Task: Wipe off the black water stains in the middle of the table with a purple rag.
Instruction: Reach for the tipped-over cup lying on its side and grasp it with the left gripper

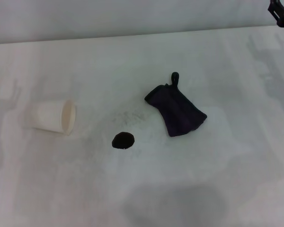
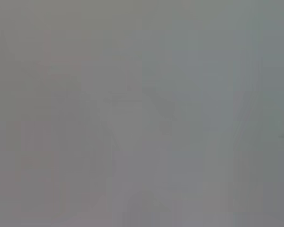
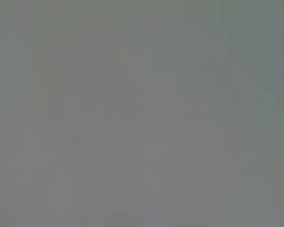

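You are at the start — the purple rag (image 1: 176,110) lies untouched mid-surface, the black water stains (image 1: 123,140) just beside it toward the near edge. Your right pincer (image 1: 283,14) hangs over the far right corner; I cannot tell its grip. Next, bring it to the rag.

Matte white table (image 1: 189,56), soft cloth rag (image 1: 177,113), glossy blk stain (image 1: 123,140)
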`<action>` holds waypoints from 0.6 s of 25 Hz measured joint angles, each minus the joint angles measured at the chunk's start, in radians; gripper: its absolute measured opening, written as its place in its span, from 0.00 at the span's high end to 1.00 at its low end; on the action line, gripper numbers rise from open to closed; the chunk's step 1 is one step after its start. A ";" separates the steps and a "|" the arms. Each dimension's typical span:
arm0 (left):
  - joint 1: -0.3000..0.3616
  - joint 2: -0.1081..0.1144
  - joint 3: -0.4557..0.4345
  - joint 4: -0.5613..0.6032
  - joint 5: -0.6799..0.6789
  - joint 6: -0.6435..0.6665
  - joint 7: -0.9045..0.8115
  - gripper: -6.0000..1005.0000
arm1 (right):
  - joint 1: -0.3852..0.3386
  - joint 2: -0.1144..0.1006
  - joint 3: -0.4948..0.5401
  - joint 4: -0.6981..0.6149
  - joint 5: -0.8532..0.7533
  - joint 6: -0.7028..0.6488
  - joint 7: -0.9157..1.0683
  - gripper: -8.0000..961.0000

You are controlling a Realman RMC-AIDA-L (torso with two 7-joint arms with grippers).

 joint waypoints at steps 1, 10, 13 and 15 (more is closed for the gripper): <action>-0.002 0.000 0.000 0.001 0.010 -0.002 0.000 0.12 | -0.002 0.000 0.000 0.000 0.000 0.001 0.000 0.11; 0.002 0.000 0.000 0.038 0.065 0.001 0.000 0.12 | -0.036 -0.008 -0.002 -0.007 0.000 0.006 0.032 0.12; 0.018 0.000 0.000 0.061 0.068 0.012 0.000 0.12 | -0.054 -0.011 -0.004 -0.011 -0.001 0.009 0.060 0.12; 0.034 0.000 0.000 0.075 0.070 0.031 -0.010 0.12 | -0.065 -0.012 -0.013 -0.014 -0.001 0.017 0.063 0.12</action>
